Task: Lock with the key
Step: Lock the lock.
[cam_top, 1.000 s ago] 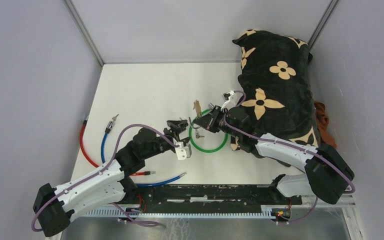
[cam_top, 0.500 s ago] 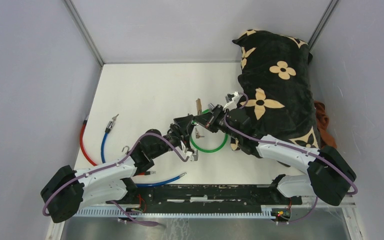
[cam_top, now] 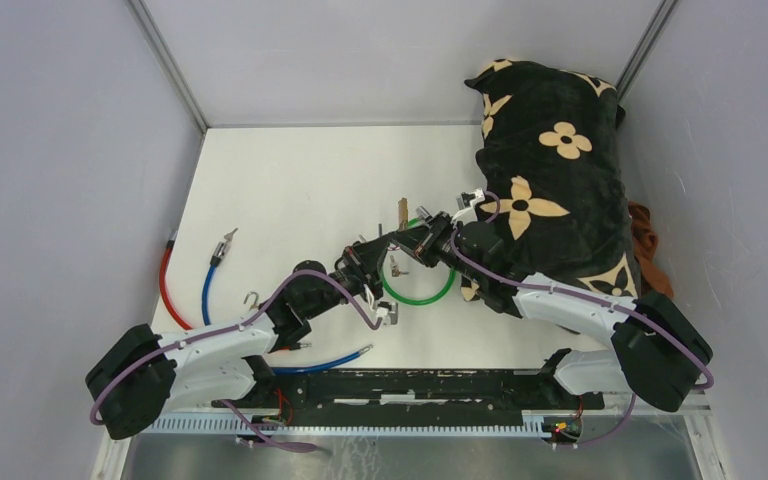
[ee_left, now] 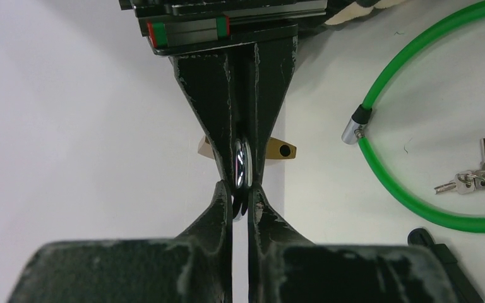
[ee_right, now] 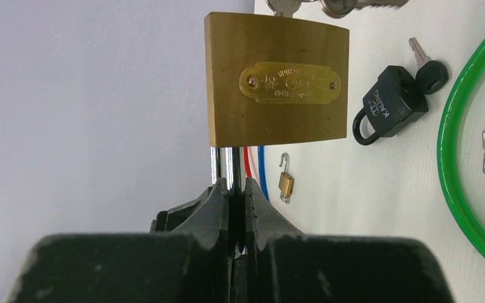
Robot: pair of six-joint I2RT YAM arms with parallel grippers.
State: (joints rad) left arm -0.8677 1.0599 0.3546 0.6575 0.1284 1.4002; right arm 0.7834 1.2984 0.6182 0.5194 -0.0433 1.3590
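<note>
A brass padlock (ee_right: 276, 79) hangs in the air, held by its steel shackle (ee_right: 224, 164) in my shut right gripper (ee_right: 230, 186). The shackle is turned edge-on to one side of the body. A key (ee_right: 284, 6) sticks out of the body's far end. In the left wrist view, my left gripper (ee_left: 241, 189) is shut on the shackle (ee_left: 243, 165) from the opposite side, tip to tip with the right fingers (ee_left: 211, 95). The brass body (ee_left: 279, 150) shows behind them. From above, the padlock (cam_top: 401, 210) stands just beyond both grippers, left (cam_top: 390, 245) and right (cam_top: 412, 238).
A green cable loop (cam_top: 430, 298) lies under the grippers, with loose keys (ee_left: 473, 180) inside it. A black padlock (ee_right: 388, 101) with its key and a small brass padlock (ee_right: 284, 183) lie nearby. Red (cam_top: 165, 290) and blue (cam_top: 205, 290) cables lie left; a black flowered cushion (cam_top: 550, 170) lies right.
My left arm has reached right and forward to meet the right gripper. Its jaws went from open to shut on the shackle. The right gripper kept its hold, shifting slightly.
</note>
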